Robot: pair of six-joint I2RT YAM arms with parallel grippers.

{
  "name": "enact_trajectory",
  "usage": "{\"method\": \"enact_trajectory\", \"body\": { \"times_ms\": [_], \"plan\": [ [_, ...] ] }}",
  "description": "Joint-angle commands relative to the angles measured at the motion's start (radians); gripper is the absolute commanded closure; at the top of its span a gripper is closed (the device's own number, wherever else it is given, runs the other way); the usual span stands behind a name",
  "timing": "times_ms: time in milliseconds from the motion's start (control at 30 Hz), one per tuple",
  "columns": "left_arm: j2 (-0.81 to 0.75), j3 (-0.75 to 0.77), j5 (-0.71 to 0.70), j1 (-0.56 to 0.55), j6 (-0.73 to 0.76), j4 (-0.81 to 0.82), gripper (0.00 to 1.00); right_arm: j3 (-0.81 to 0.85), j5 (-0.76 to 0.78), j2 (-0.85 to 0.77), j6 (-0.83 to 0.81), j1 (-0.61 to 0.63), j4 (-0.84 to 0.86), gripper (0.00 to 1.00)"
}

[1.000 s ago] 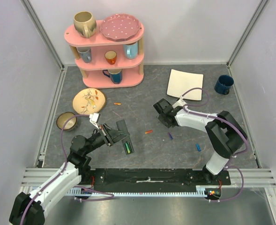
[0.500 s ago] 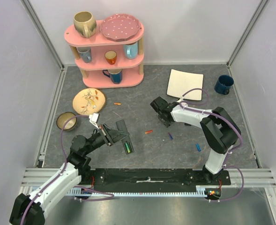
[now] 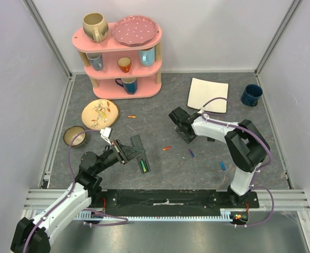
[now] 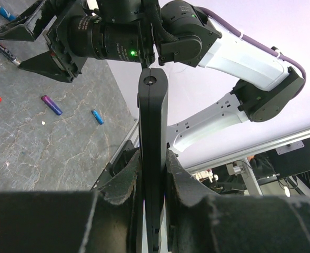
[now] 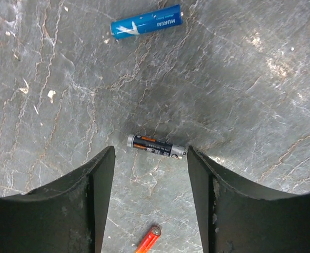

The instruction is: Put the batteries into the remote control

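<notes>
A pink three-tier shelf (image 3: 81, 42) is seen at the back of the grey table (image 3: 160, 105). A beige mug (image 3: 95, 26) and a dotted plate (image 3: 136, 30) are set on its top tier. Three cups (image 3: 125, 64) are kept on the middle tier and a dark mug (image 3: 127, 84) on the bottom. A floral plate (image 3: 99, 113) and a bowl (image 3: 66, 134) are laid at left, while a white square plate (image 3: 206, 92) and a navy mug (image 3: 251, 95) are placed at right.

Remote control (image 4: 153, 132): lower end buried in the left claw (image 4: 153, 167), run off at bottom edge. Orange battery (image 5: 148, 240): half lost at frame bottom. From above, right claw (image 3: 182, 128) covers black battery (image 5: 156, 147) on counter (image 5: 249, 79).
</notes>
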Motion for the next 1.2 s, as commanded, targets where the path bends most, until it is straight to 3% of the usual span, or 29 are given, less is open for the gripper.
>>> {"method": "enact_trajectory", "body": {
  "times_ms": [0,167,267,367,400,433,567,800,1167],
  "plan": [
    [0.001,-0.034,0.006,0.006,-0.008,0.026,0.98,0.028,-0.031,0.014,-0.021,0.000,-0.048,0.33],
    [-0.002,-0.034,0.015,0.006,-0.008,0.026,0.98,0.071,-0.028,-0.039,-0.095,0.003,-0.062,0.30],
    [-0.006,-0.029,0.018,0.006,-0.005,0.018,0.98,0.109,-0.002,-0.102,-0.257,0.009,-0.071,0.30],
    [-0.009,-0.026,0.017,0.006,-0.005,0.014,0.98,0.102,-0.031,-0.189,-0.564,0.022,0.010,0.30],
    [-0.006,-0.026,0.017,0.006,-0.005,0.014,0.98,0.089,-0.063,-0.226,-0.792,0.022,0.083,0.30],
    [-0.009,-0.024,0.015,0.006,-0.003,0.014,0.98,0.053,-0.177,-0.243,-0.910,0.023,0.120,0.30],
    [-0.005,-0.026,0.014,0.006,0.003,0.017,0.98,-0.033,-0.232,-0.263,-1.227,0.013,0.161,0.33],
    [0.026,-0.012,0.038,0.006,0.008,0.046,0.98,-0.125,-0.215,-0.185,-1.350,0.002,0.214,0.52],
    [0.040,-0.037,0.041,0.006,-0.014,0.094,0.98,-0.061,-0.323,-0.069,-1.397,-0.036,0.231,0.54]
  ]
}}
